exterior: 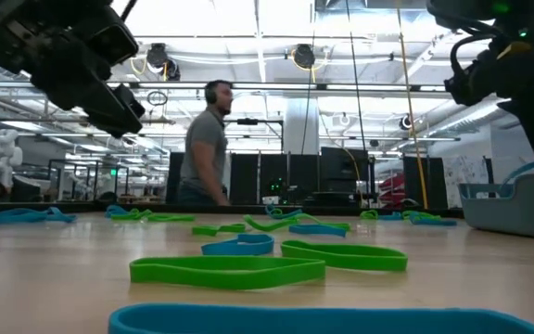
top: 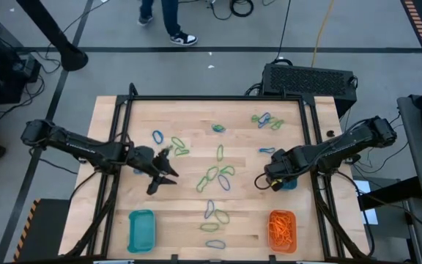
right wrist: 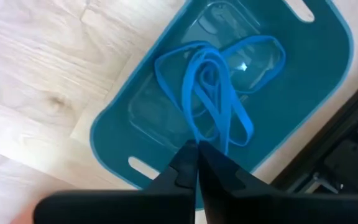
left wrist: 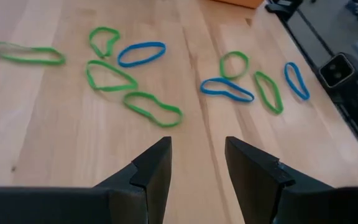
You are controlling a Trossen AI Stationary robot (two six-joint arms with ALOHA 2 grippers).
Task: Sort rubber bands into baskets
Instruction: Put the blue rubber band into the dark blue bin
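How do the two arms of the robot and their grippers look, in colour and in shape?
Both arms are dark, nearly black, built of slim jointed segments, with black cables trailing near their bases. The left gripper has two dark wedge-shaped fingers with angular, stepped inner edges. The right gripper has the same kind of dark, matte fingers, narrowing to thin tips. A small yellow marking is visible on the right gripper.

place: robotics lab | cues: ceiling trusses (exterior: 276, 88); dark equipment racks (exterior: 286, 178); floor cables (top: 233, 9); person (exterior: 207, 144)

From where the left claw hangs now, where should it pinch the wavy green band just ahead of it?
Pinch the green band at its narrow waist, coming straight down, one finger on each side. It lies flat on the table, and there both strands run close together. The left claw is open.
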